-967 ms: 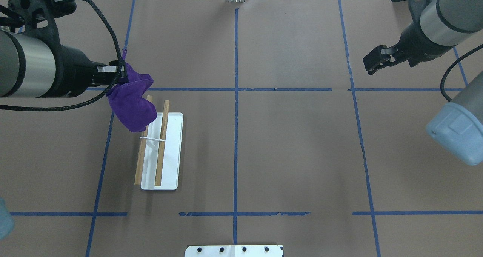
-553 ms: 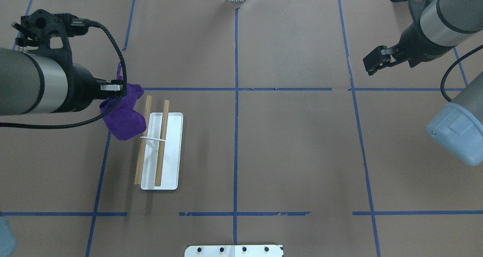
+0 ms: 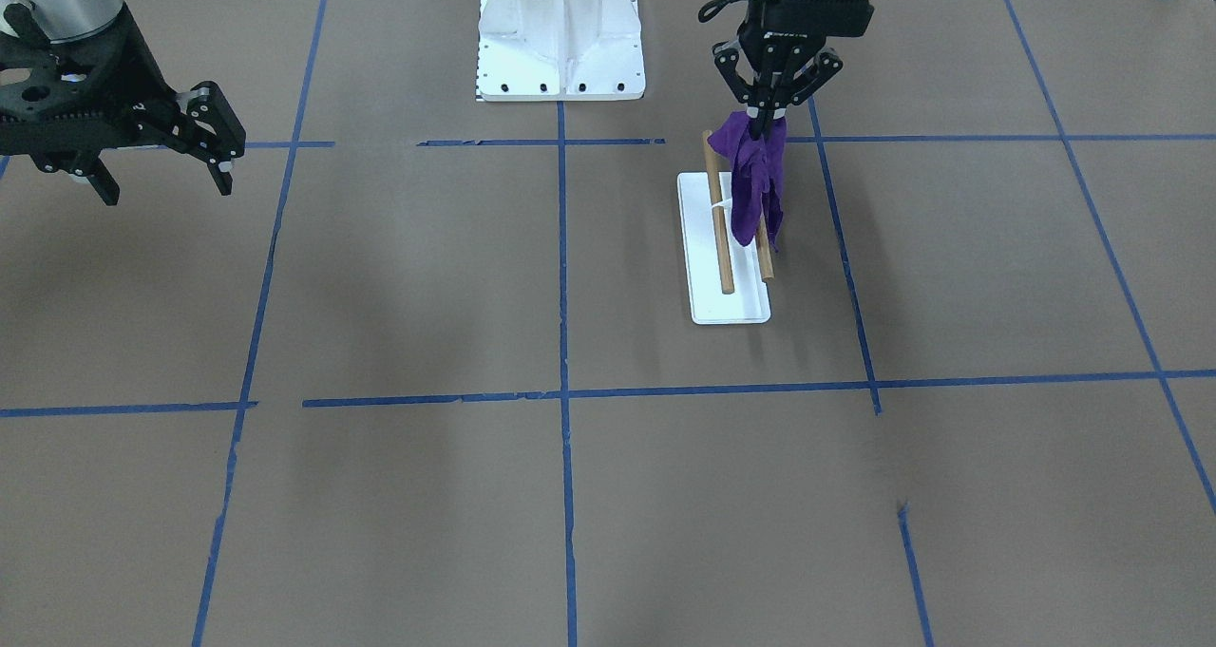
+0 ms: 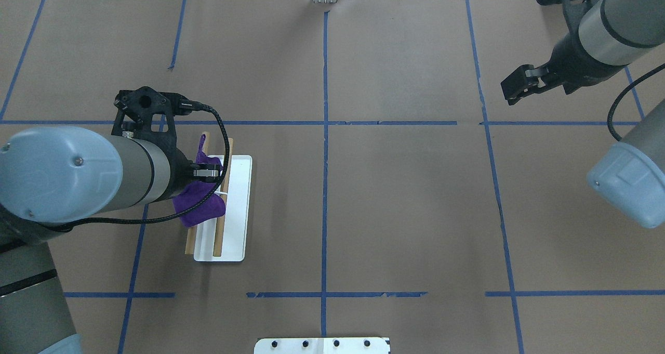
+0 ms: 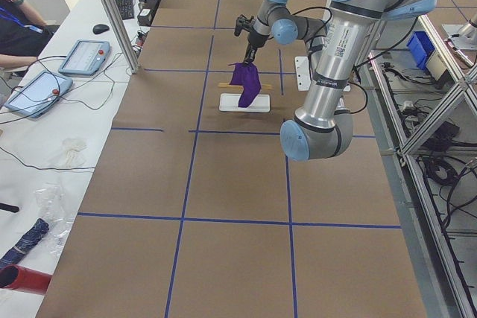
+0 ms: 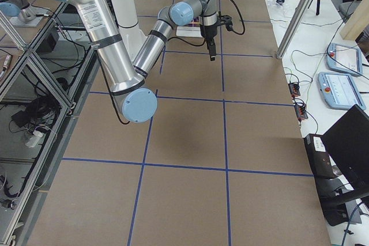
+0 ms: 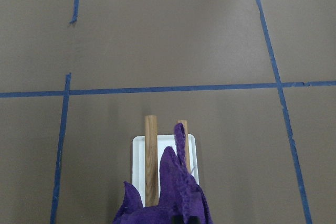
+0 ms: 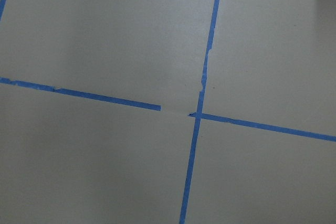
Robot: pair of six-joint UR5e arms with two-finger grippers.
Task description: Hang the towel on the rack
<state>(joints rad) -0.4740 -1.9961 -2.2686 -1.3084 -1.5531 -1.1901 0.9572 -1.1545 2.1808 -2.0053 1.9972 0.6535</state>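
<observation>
Swung the left hand [image 3: 768, 115] across from beside the rack [image 3: 730, 307] to right over it in the last second, and dropped it lower too. Clamped shut on the top bunch of the purple towel [image 3: 757, 186], with the rest hanging down in a narrow rope against the wooden bar [image 3: 766, 267] on the robot's left side. Looks like touching that bar, but can't tell from any view whether actually draped over it or just dangling alongside. Not hung yet, so calling this the lowering and placing step. Parked the right hand [image 3: 163, 183] well apart from all this, over bare worktop [image 3: 399, 276], fingers spread and holding nothing.

Stuff to worry about from here:
- Letting go with most of the cloth on one side of the bar, so sliding straight off onto the worktop
- Bunched up rather than spread out, so could just drop between the two bars onto the white base
- Could also tip or drag such a light-looking rack by pulling sideways with cloth snagged on a bar
</observation>
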